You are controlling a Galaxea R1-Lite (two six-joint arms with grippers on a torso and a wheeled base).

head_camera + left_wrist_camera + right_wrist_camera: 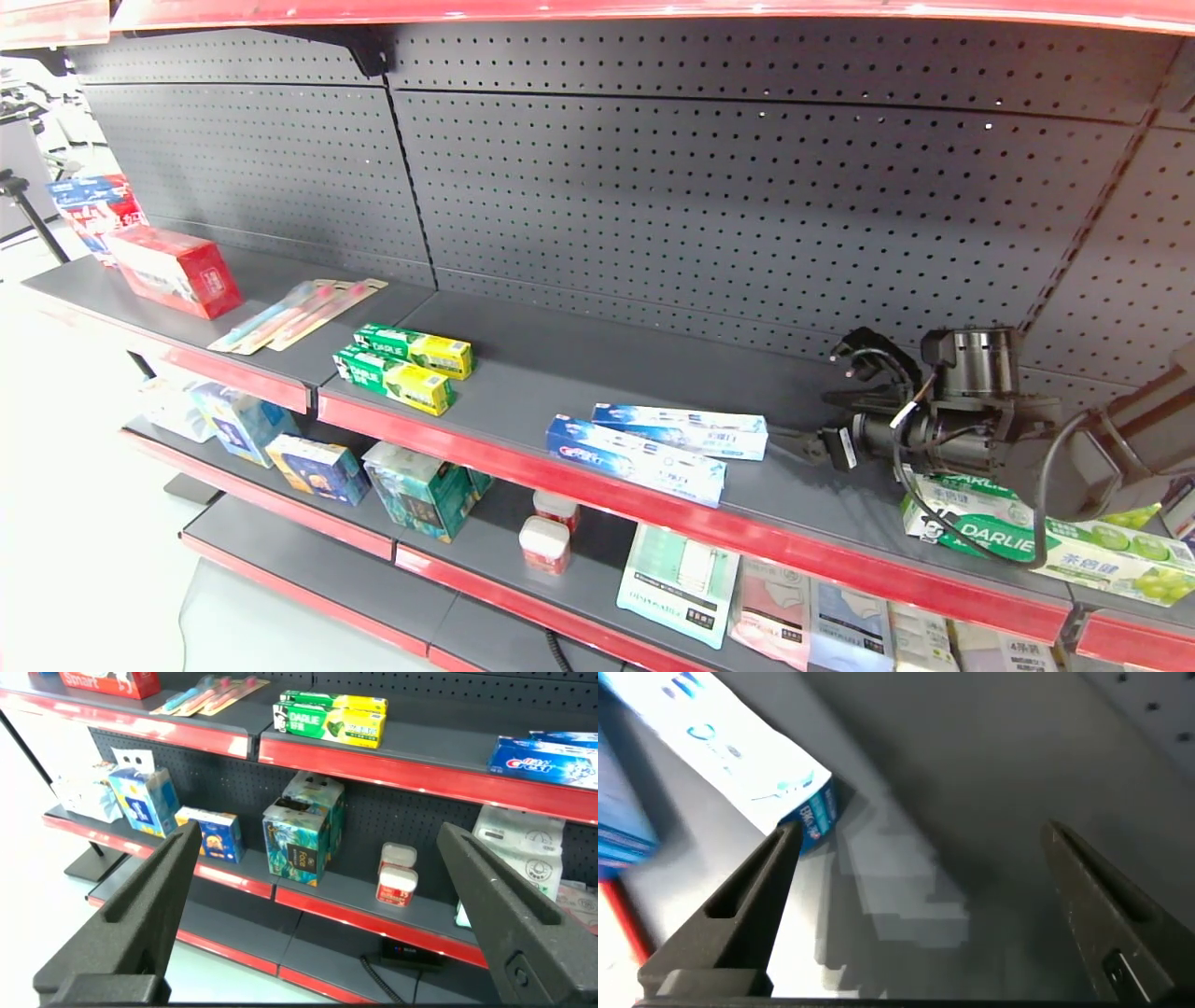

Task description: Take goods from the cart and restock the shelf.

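Right gripper (pixel 920 831) stands wide open and empty above the shelf (pixel 579 364), just beside the blue toothpaste boxes (pixel 635 457). Judge these as placed: they lie flat along the front edge for display. Your left gripper (pixel 318 833) gapes empty too.

Dark grey shelf (pixel 597 364) with a red front edge; black back panel (pixel 747 187) dotted with holes; green-and-yellow boxes (pixel 395 381), blue-and-white boxes (pixel 635 459), one red box (pixel 173 271).

All three cameras face the shelf (pixel 597 359), sharing its blue toothpaste boxes (pixel 653 448).
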